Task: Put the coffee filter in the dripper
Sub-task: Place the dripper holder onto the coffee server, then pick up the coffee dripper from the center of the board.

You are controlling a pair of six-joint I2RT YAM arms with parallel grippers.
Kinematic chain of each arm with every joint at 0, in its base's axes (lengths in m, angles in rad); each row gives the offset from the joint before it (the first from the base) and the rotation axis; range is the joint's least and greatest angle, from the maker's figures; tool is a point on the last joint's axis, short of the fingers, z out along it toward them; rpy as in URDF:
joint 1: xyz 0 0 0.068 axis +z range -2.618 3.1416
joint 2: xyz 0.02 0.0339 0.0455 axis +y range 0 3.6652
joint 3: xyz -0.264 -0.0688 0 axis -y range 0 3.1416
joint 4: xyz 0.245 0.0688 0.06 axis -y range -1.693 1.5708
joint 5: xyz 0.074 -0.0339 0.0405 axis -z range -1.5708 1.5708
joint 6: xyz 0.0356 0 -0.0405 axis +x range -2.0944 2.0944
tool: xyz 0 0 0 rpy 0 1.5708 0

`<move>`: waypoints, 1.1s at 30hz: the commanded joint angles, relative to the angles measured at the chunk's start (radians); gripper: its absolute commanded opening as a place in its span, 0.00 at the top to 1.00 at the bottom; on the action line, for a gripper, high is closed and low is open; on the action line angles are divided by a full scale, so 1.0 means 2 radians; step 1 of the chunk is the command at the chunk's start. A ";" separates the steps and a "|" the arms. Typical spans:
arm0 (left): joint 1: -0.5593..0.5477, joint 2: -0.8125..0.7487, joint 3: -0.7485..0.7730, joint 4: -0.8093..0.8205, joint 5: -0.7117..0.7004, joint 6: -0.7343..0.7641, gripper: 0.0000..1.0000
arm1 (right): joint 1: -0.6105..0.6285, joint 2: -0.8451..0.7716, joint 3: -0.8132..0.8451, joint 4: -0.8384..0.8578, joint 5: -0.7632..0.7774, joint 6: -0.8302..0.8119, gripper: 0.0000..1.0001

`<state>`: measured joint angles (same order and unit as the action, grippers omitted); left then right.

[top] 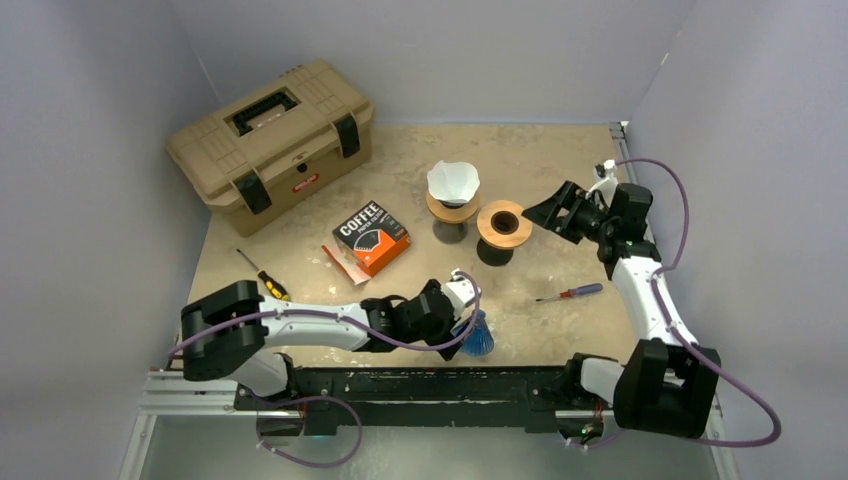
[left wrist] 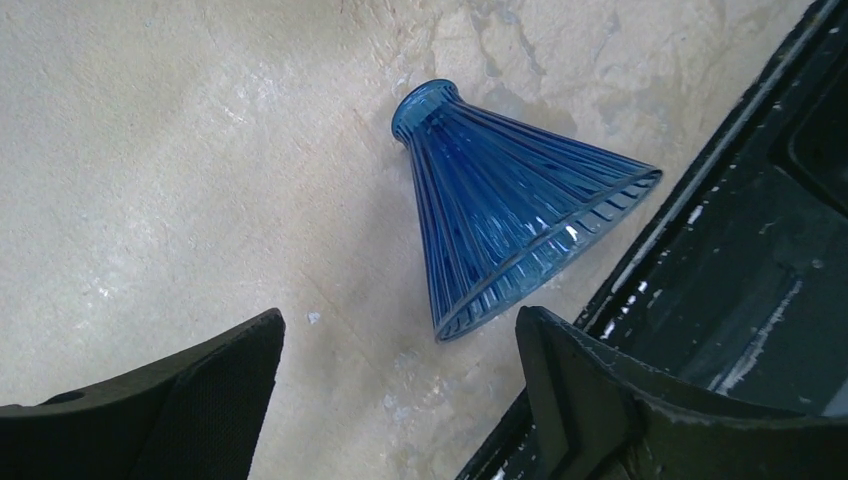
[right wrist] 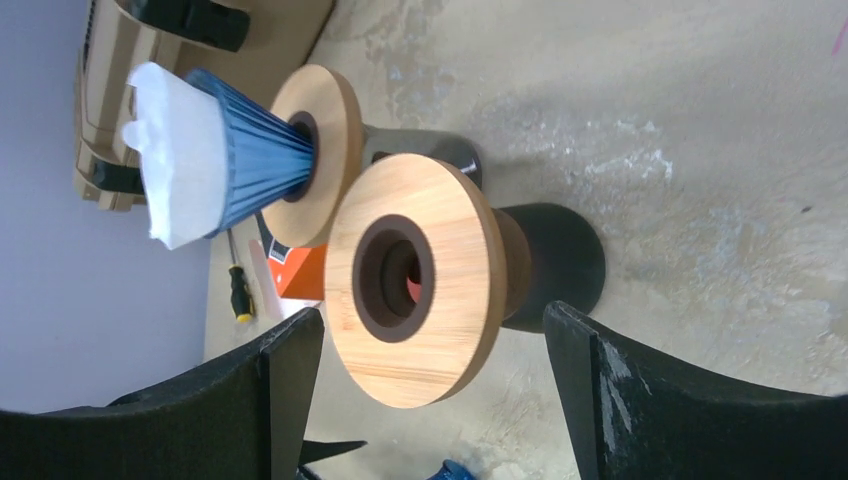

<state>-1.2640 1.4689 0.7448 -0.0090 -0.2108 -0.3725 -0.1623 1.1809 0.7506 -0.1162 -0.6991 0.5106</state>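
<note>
the white coffee filter (top: 453, 180) sits in a blue dripper (right wrist: 255, 155) on the far wooden stand (top: 452, 208). the near stand (top: 503, 225) turns its dark centre hole to the right gripper (right wrist: 432, 315), whose jaws are spread apart on nothing. the left gripper (left wrist: 400, 325), jaws also apart, hangs over a spare ribbed dripper (left wrist: 510, 215) lying on its side on the surface (left wrist: 150, 150). an orange-and-black box (top: 370, 237) reads "COFFEE". the red label on the toolbox (top: 270, 140) is too small to read.
</note>
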 commanded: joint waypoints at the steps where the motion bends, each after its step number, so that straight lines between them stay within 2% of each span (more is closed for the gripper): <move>1: -0.004 0.025 0.017 0.053 -0.023 0.012 0.18 | 0.002 -0.027 0.041 -0.026 0.033 -0.019 0.15; 4: -0.005 0.035 0.013 0.076 -0.028 0.007 0.25 | 0.002 -0.032 0.054 -0.035 0.028 -0.022 0.15; 13: -0.005 0.057 0.018 0.101 -0.022 -0.010 0.57 | 0.002 -0.032 0.074 -0.047 0.005 -0.022 0.16; 15: -0.005 0.058 0.019 0.101 -0.020 -0.015 0.66 | 0.002 -0.030 0.077 -0.044 -0.004 -0.016 0.16; 18: -0.005 0.057 0.022 0.099 -0.019 -0.021 0.85 | 0.002 -0.034 0.080 -0.042 -0.014 -0.007 0.16; 22: -0.005 0.048 0.031 0.091 -0.021 -0.021 1.00 | 0.003 -0.038 0.088 -0.044 -0.016 -0.004 0.16; 28: -0.005 0.030 0.037 0.085 -0.031 -0.021 1.00 | 0.018 -0.041 0.097 -0.038 -0.016 0.011 0.17; 33: -0.005 0.007 0.039 0.079 -0.045 -0.027 1.00 | 0.075 -0.046 0.120 -0.054 0.036 0.008 0.17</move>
<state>-1.2705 1.5604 0.7780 0.1314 -0.2600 -0.4061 -0.0891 1.1236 0.9161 -0.2218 -0.6926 0.5228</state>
